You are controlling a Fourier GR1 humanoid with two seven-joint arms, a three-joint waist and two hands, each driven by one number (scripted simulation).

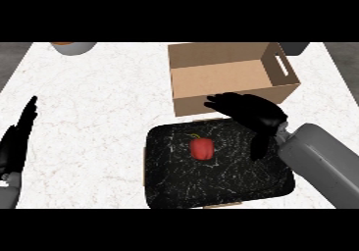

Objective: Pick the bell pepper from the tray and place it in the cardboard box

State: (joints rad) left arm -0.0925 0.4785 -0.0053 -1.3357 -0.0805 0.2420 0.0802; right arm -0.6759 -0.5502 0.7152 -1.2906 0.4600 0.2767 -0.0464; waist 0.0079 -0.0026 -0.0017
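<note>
A red bell pepper with a thin stem lies near the middle of a black marbled tray. Just behind the tray stands an open brown cardboard box with nothing visible inside. My right hand hovers over the tray's far right corner, in front of the box's near wall, open with fingers spread and thumb pointing down. It is to the right of and beyond the pepper, not touching it. My left hand rests open at the left edge, fingers up.
The white marbled counter runs wide to the left of the tray. A grey pot with an orange inside stands at the back left. Another grey object shows behind the box at the back right.
</note>
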